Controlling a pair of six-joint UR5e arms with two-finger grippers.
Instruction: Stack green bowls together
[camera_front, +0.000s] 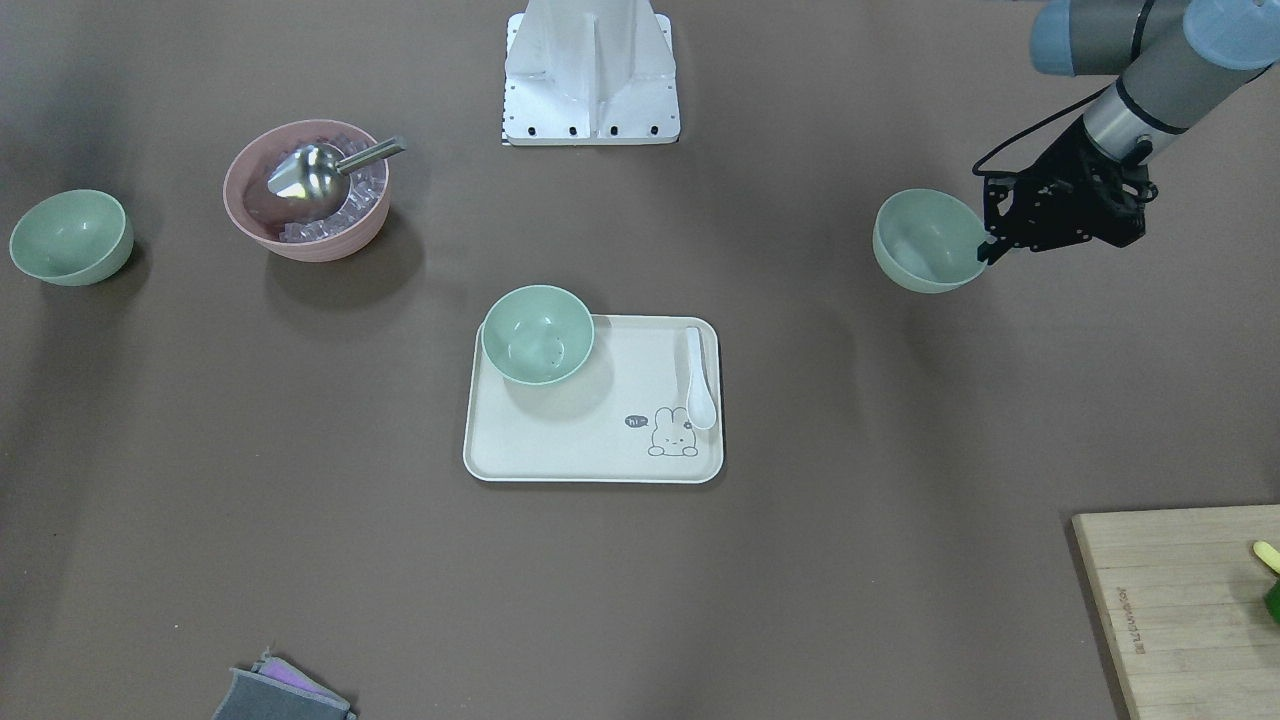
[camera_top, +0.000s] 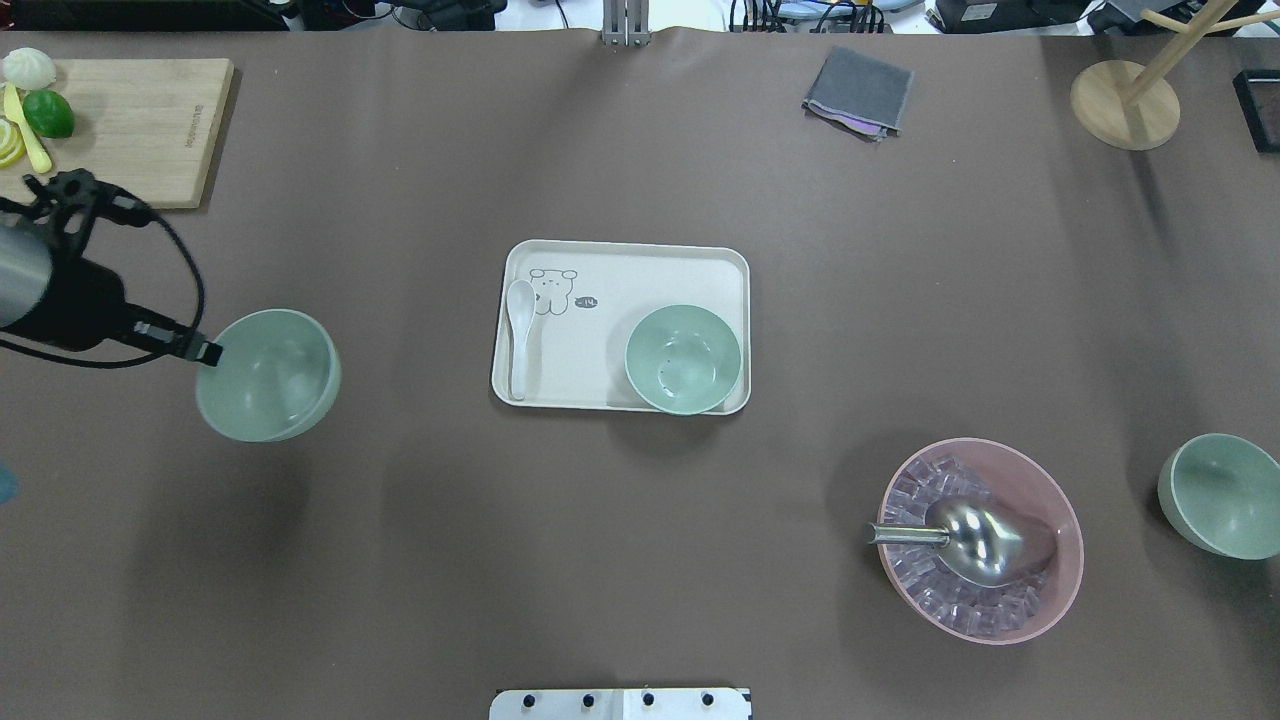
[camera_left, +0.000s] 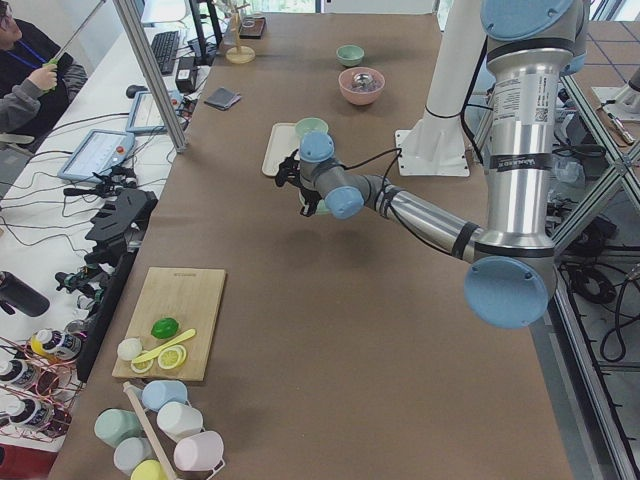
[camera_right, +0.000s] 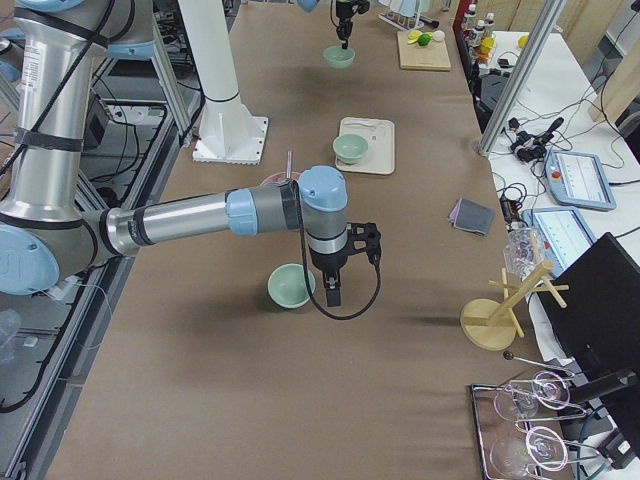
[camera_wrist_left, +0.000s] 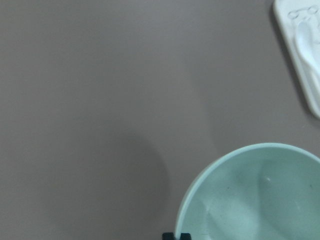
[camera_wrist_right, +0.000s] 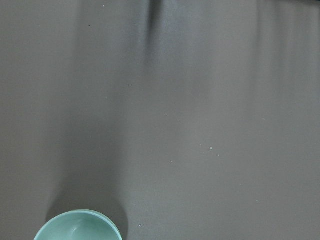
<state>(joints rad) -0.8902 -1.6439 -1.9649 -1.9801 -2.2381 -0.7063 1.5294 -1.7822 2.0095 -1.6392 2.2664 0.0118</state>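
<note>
Three pale green bowls show. My left gripper (camera_front: 990, 252) is shut on the rim of one green bowl (camera_front: 925, 240) and holds it above the table at my left; its fingertips (camera_wrist_left: 176, 236) pinch the rim in the left wrist view. A second green bowl (camera_top: 683, 358) sits in a corner of the white tray (camera_top: 620, 260). The third green bowl (camera_top: 1220, 495) rests on the table at my far right. My right gripper (camera_right: 332, 292) hangs just beside that bowl (camera_right: 290, 285); I cannot tell whether it is open or shut.
A pink bowl (camera_top: 980, 540) with ice and a metal scoop stands between the tray and the right bowl. A white spoon (camera_top: 518, 330) lies on the tray. A cutting board (camera_top: 130, 120) with fruit, a grey cloth (camera_top: 858, 90) and a wooden stand (camera_top: 1125, 100) sit along the far side.
</note>
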